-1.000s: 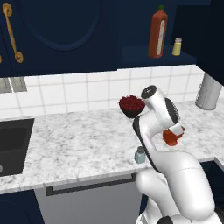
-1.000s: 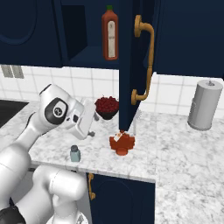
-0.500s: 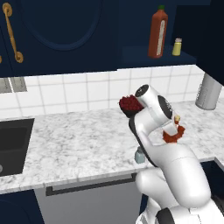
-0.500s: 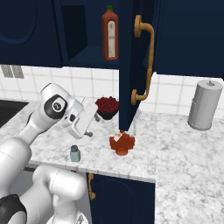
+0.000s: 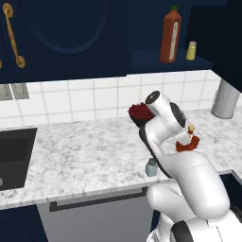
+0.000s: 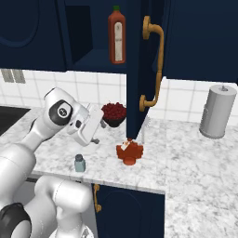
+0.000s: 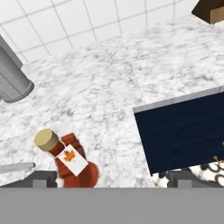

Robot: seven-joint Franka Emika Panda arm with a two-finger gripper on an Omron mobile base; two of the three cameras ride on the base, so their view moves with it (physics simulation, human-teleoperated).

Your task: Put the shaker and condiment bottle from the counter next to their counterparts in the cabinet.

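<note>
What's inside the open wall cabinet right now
On the cabinet shelf stand a tall red bottle with a green cap and a small yellow shaker. The open door hides the shaker from the right.

A small pale blue-grey shaker with a grey cap point(image 5: 151, 167) stands upright near the speckled marble counter point(image 5: 85, 156)'s front edge. A bulbous red-orange condiment bottle with a yellowish cap and white label point(image 6: 128, 152) stands apart from it.

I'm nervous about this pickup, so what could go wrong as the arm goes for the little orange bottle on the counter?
1. The open gripper hangs off-centre of the condiment bottle; closing here could knock it over.
2. The open cabinet door hangs close above the bottle; lifting could strike it.
3. The shaker stands near the counter edge by the arm; a swing might push it off.
</note>
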